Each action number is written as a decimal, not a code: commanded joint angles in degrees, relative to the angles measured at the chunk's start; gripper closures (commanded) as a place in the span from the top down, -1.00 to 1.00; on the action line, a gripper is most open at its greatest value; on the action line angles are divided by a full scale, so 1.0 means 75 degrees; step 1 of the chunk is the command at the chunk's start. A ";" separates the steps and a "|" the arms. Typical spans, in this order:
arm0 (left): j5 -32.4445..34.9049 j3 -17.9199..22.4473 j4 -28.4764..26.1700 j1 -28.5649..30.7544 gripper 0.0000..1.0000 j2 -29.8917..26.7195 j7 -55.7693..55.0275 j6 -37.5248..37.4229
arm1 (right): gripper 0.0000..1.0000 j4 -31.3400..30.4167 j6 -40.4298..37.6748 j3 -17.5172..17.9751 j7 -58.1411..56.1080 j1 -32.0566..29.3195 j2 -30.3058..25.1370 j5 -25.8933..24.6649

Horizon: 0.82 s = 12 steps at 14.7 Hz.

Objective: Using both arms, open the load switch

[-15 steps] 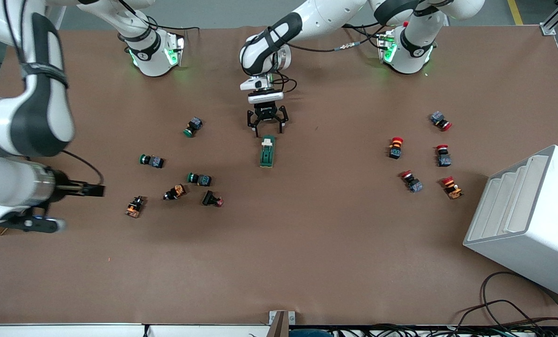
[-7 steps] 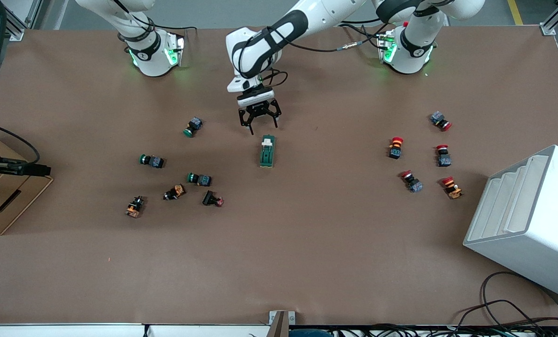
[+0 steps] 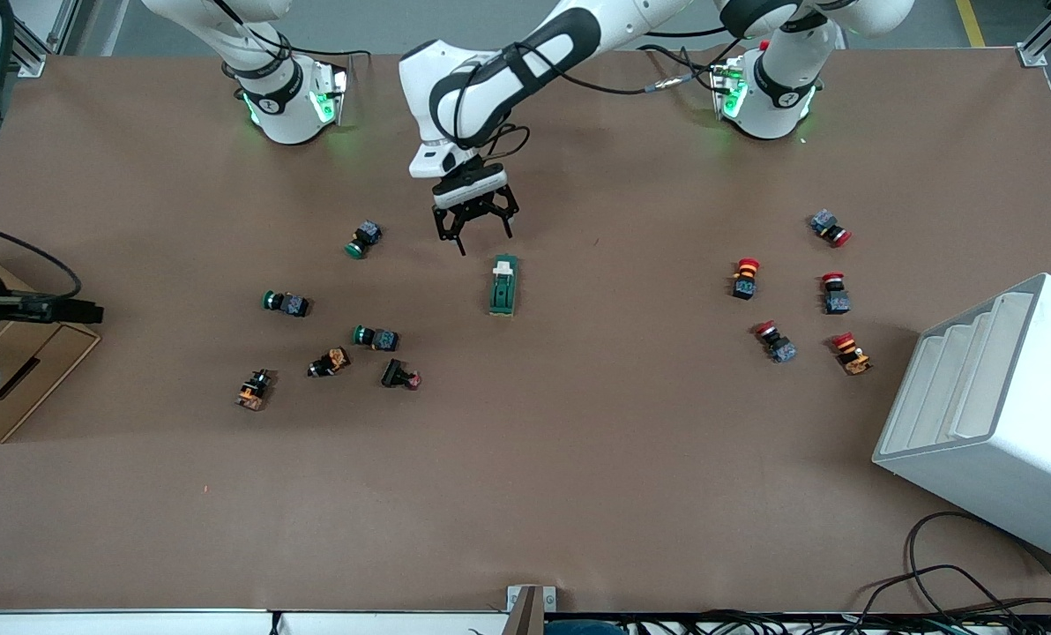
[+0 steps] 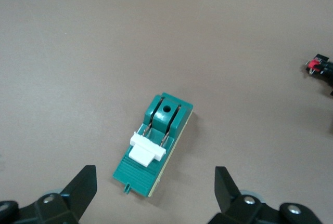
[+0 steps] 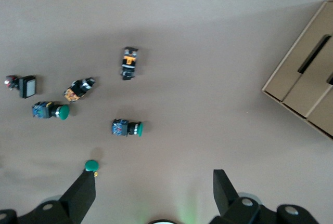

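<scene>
Lining up is the job right now: right gripper [image 5: 151,195] waits spread wide, high over the green-capped buttons [image 3: 286,302]. Left gripper [image 3: 473,220] hangs spread too, with the load switch [image 3: 503,285] just below its fingertips, untouched. I'd drop it squarely onto the white lever [image 4: 147,147]. Count: one switch, three green-capped buttons, five red-capped buttons [image 3: 745,277].

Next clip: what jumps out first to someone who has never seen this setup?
The green load switch lies alone mid-table, with the left gripper open above the table just beside its white-lever end. The right gripper, also open, hangs high over the right arm's end of the table, above scattered green-capped push buttons.
</scene>
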 commanded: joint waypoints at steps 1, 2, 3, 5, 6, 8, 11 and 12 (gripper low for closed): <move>-0.0950 -0.0028 0.0028 0.0350 1.00 -0.0725 0.0944 -0.0127 | 1.00 -0.0087 -0.0118 0.0067 -0.0090 0.0135 -0.0353 -0.0007; -0.1301 -0.0028 0.0040 0.0549 1.00 -0.0960 0.1365 -0.0127 | 1.00 -0.0075 -0.0153 0.0090 -0.0090 0.0112 -0.0353 0.0027; -0.1722 -0.0028 0.0051 0.0736 1.00 -0.1194 0.1903 -0.0127 | 1.00 -0.0075 -0.0189 0.0091 -0.0079 0.0112 -0.0400 0.0074; -0.2485 -0.0005 0.0249 0.1088 1.00 -0.1617 0.2889 -0.0127 | 1.00 -0.0320 -0.0189 0.0079 -0.0102 0.0101 -0.0809 0.0156; -0.2905 -0.0005 0.0471 0.1357 1.00 -0.1769 0.3252 -0.0185 | 1.00 -0.0588 -0.0119 0.0067 -0.0125 0.0100 -0.0950 0.0180; -0.3960 -0.0028 0.0975 0.1943 1.00 -0.2074 0.4189 -0.0768 | 1.00 -0.1209 0.0091 0.0055 -0.0195 0.0124 -0.1429 0.0168; -0.5121 -0.0028 0.1083 0.2926 1.00 -0.2799 0.6063 -0.1520 | 1.00 -0.1820 0.0280 0.0055 -0.0697 0.0112 -0.2109 0.0168; -0.5542 -0.0028 0.1083 0.3324 1.00 -0.3057 0.6417 -0.1591 | 1.00 -0.1914 0.0268 0.0032 -0.0746 0.0112 -0.2262 0.0168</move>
